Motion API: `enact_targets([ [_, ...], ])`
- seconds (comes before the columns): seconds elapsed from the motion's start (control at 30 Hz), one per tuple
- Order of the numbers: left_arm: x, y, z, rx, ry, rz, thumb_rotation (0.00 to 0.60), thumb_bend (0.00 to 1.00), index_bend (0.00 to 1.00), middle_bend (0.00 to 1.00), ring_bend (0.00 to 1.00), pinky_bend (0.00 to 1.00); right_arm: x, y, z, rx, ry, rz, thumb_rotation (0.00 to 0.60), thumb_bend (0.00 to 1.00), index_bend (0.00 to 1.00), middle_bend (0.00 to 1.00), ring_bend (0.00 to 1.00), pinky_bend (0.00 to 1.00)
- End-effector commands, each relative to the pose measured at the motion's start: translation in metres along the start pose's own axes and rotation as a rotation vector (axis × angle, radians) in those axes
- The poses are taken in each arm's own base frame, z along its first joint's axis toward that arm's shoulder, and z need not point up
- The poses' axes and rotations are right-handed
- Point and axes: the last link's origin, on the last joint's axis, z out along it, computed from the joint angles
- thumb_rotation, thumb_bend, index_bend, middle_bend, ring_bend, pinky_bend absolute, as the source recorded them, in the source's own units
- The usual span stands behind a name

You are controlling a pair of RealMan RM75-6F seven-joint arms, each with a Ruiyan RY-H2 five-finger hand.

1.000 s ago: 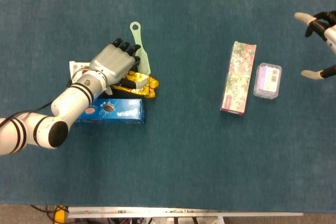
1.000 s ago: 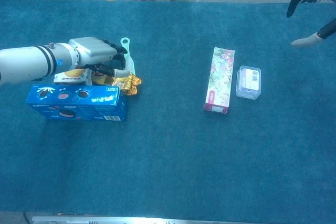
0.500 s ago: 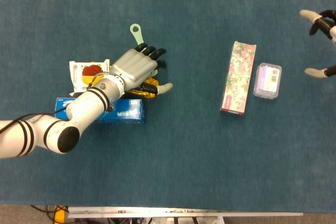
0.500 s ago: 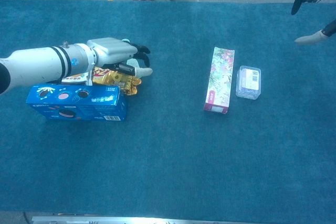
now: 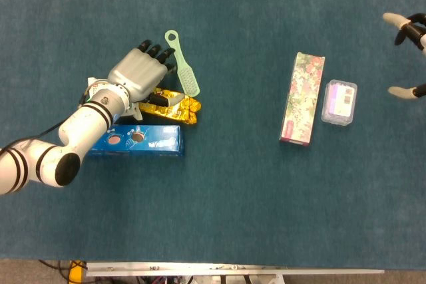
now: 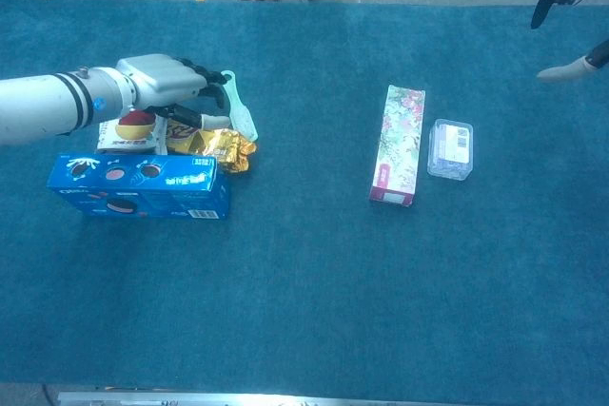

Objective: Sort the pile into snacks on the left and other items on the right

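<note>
White snack packet (image 6: 133,130) half hidden under left hand (image 5: 136,74).

Wide bare blue cloth (image 5: 233,184) across the middle and front, open passage between the left cluster — blue cookie box (image 5: 143,141), gold wrapper (image 5: 174,106), green brush (image 5: 182,63), left hand (image 5: 136,74) over them — and the floral box (image 5: 303,98) with clear case (image 5: 339,102) just beside it.

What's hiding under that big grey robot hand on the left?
Under the left hand lie a gold wrapper and a white snack packet. The green brush sits beside it. Anything beneath the palm stays covered.
</note>
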Motion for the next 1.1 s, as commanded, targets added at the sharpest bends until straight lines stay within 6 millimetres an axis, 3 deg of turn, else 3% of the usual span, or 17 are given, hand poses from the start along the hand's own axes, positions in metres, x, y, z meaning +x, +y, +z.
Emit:
enact_targets([
  [0.03, -0.003, 0.001, 0.001, -0.001, -0.008, 0.006, 0.0, 0.22, 0.18, 0.0, 0.0, 0.0, 0.0, 0.0, 0.0, 0.0, 0.001, 0.001, 0.444, 0.0, 0.06, 0.38, 0.17, 0.18],
  [0.57, 0.0, 0.033, 0.013, -0.07, -0.01, -0.018, 0.0, 0.22, 0.18, 0.0, 0.0, 0.0, 0.001, 0.006, -0.007, -0.022, 0.008, 0.013, 0.445, 0.0, 0.06, 0.38, 0.17, 0.18],
  [0.97, 0.017, 0.069, 0.015, -0.161, 0.01, -0.113, 0.0, 0.22, 0.18, 0.0, 0.0, 0.0, 0.002, 0.009, -0.009, -0.03, 0.018, 0.024, 0.444, 0.0, 0.06, 0.38, 0.17, 0.18],
  [1.1, 0.024, 0.065, 0.014, -0.152, 0.039, -0.095, 0.0, 0.22, 0.18, 0.0, 0.0, 0.0, 0.002, 0.011, -0.01, -0.035, 0.02, 0.026, 0.445, 0.0, 0.06, 0.38, 0.17, 0.18],
])
